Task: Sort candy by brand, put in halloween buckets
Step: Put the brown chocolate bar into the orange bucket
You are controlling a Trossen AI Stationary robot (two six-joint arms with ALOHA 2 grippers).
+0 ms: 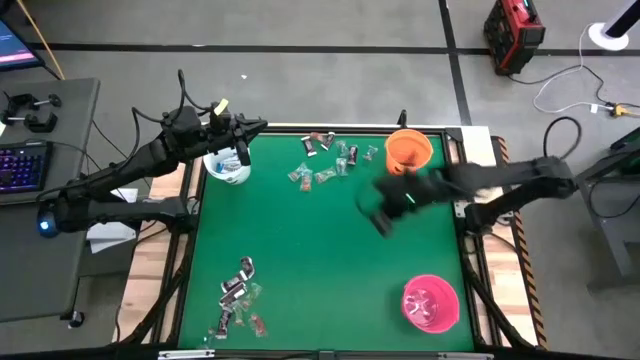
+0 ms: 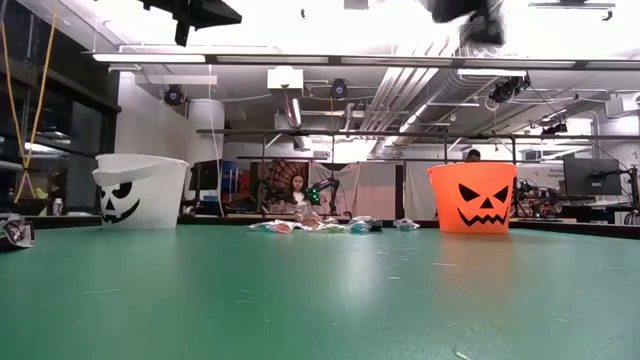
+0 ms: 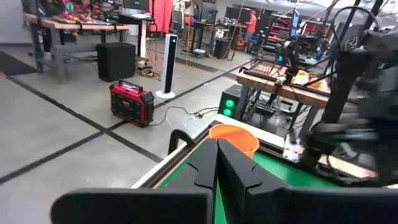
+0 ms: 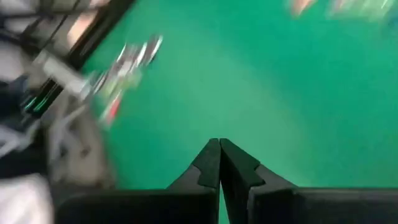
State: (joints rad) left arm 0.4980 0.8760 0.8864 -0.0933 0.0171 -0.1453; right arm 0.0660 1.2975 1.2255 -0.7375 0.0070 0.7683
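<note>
- The candy lay in two loose groups on the green table (image 1: pixel 320 260): one scatter (image 1: pixel 328 160) near the far edge between the white bucket and the orange bucket, another cluster (image 1: pixel 238 298) near the front left corner.
- The white bucket (image 1: pixel 227 166) stood at the far left of the mat, the orange bucket (image 1: pixel 408 150) at the far right, and the pink bucket (image 1: pixel 431 303) near the front right corner, well apart from the other two.
- In the low view, the white bucket (image 2: pixel 140 190) and orange bucket (image 2: pixel 472 197) stood upright, faces toward the camera, with sweets (image 2: pixel 330 225) between them.
- The left gripper (image 1: pixel 243 155) hung over the white bucket's rim, its fingers (image 3: pixel 233 168) pressed together and holding nothing.
- The right gripper (image 1: pixel 382 222) hovered over bare mat just in front of the orange bucket, blurred, its fingers (image 4: pixel 233 165) closed and empty.
</note>
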